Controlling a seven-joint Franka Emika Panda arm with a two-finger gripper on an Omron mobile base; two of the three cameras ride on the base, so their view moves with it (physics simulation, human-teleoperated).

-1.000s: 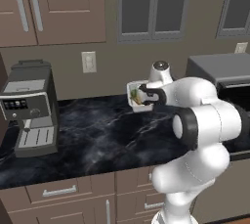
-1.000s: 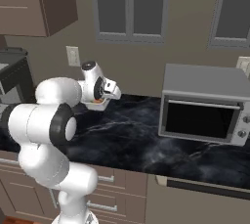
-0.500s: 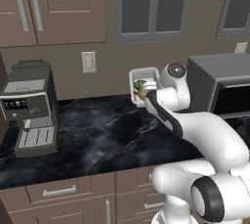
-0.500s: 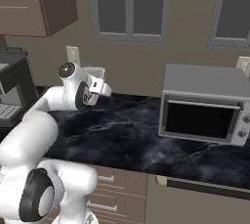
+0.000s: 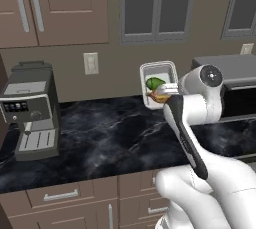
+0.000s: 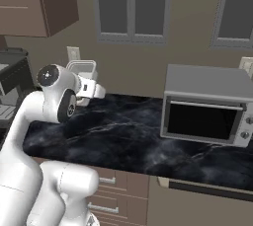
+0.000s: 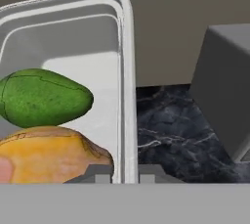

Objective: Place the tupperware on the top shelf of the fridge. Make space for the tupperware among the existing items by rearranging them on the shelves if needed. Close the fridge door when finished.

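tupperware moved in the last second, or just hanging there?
Yes. Against the microwave in the left base view, the tupperware, clamped in the pincer, has risen and tipped upright above the counter.

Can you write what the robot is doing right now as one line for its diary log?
stage: carrying | gripper: jaws shut on tupperware rim | tupperware: tipped up, above counter | food: green and orange pieces inside | fridge: unseen
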